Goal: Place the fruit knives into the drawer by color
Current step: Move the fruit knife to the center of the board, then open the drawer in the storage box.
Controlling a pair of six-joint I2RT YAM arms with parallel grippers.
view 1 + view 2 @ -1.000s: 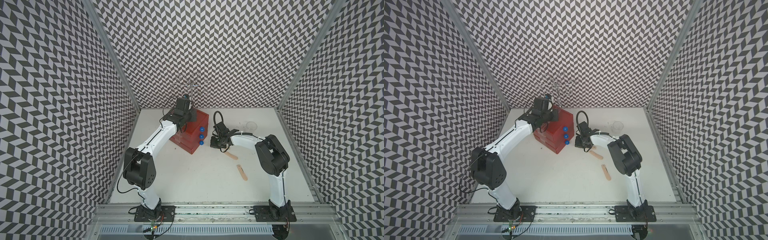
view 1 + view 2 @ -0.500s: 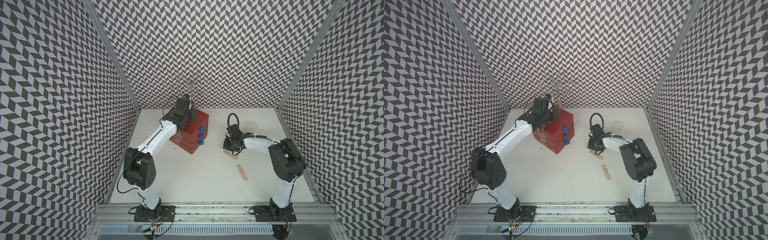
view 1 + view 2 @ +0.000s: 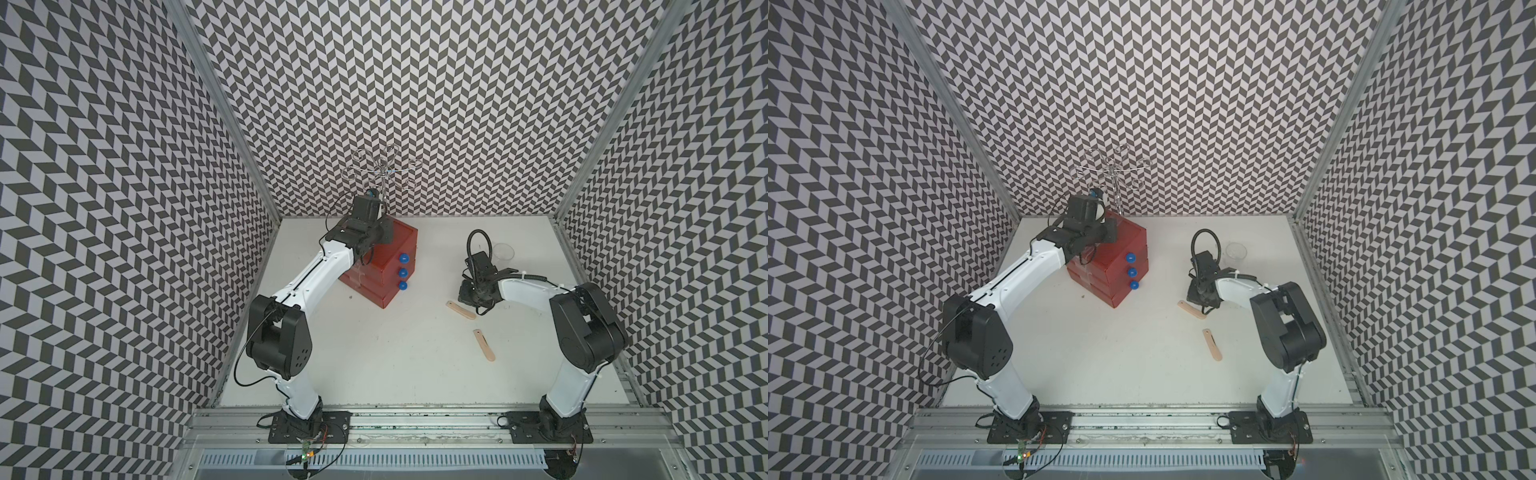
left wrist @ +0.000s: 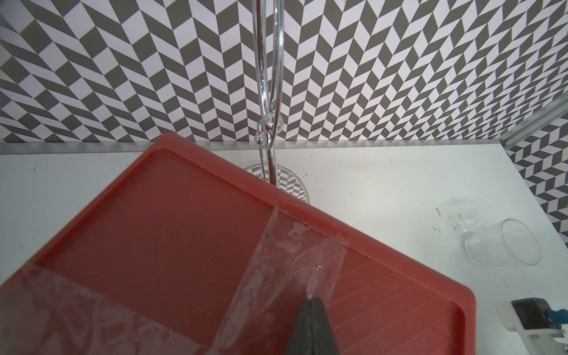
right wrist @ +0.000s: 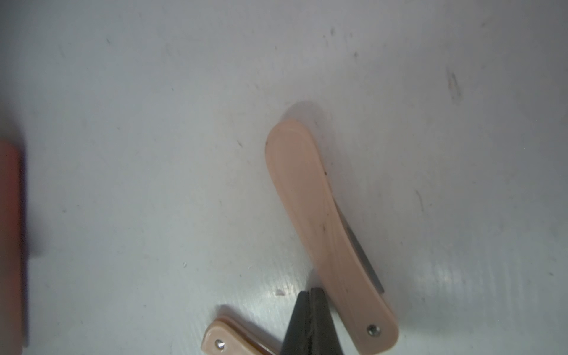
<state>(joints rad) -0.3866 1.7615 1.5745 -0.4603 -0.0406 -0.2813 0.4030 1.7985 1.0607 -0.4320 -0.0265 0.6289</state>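
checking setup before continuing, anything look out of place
The cup appears to stand upright on the table. The tape on top of the drawer is wrinkled and lifting.

The drawer (image 3: 400, 240) is red with three blue knobs (image 3: 402, 272). Two knives (image 3: 460, 310) are peach-pink. The desk (image 3: 386, 357) is plain white; the walls (image 3: 415, 104) carry a grey-and-white chevron pattern.

- Drawer (image 3: 399, 243): red cabinet, three stacked tiers, blue knobs (image 3: 402, 272), fronts flush, clear tape (image 4: 295, 246) on top; stood upright on the desk (image 3: 395, 374).
- Fruit knives: rear peach knife (image 3: 460, 310) and front peach knife (image 3: 484, 345), both folded, lay flat and apart.
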